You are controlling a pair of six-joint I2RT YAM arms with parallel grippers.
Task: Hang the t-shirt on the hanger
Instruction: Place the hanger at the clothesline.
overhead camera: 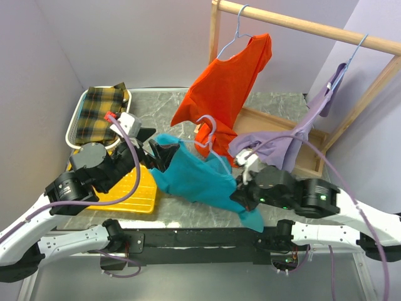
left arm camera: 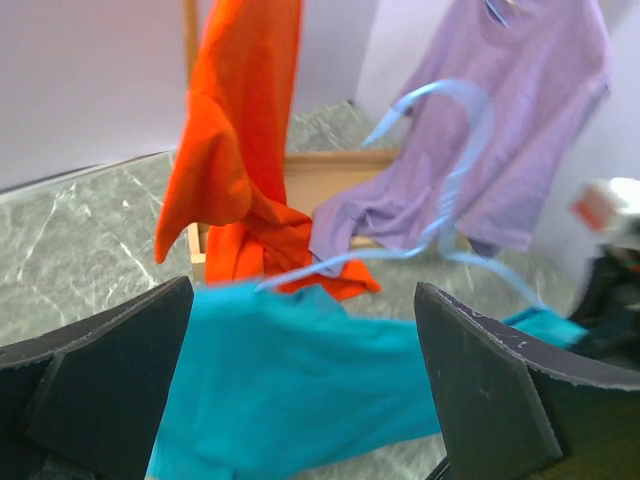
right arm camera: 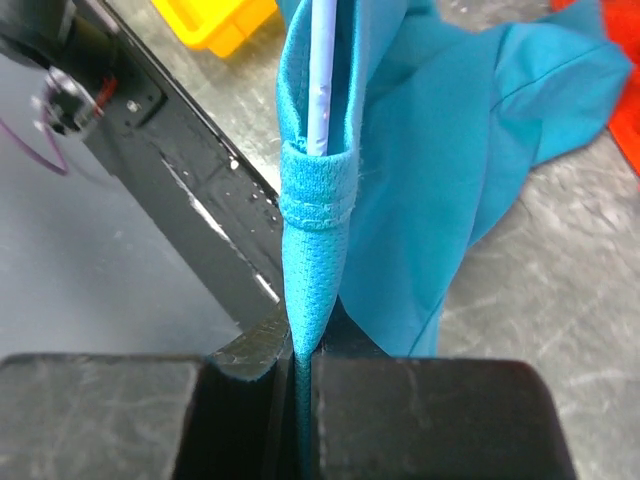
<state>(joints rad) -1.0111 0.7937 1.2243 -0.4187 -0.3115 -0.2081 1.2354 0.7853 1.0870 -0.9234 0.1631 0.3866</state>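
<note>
From above, the t-shirt [overhead camera: 194,179] sags over the table [overhead camera: 276,101] between both arms, the hanger [overhead camera: 210,133] poking from its top. The left gripper [left arm camera: 302,330] gapes wide before it, gripping nothing. The right gripper [right arm camera: 303,365] is clenched on a fold of the t-shirt, just below the wire.

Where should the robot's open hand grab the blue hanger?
Best grip the hanger by its bare neck under the hook, coming from where the left gripper sits. Hook, neck and much of both sloping wire arms poke above the t-shirt, and those open jaws face them.
</note>
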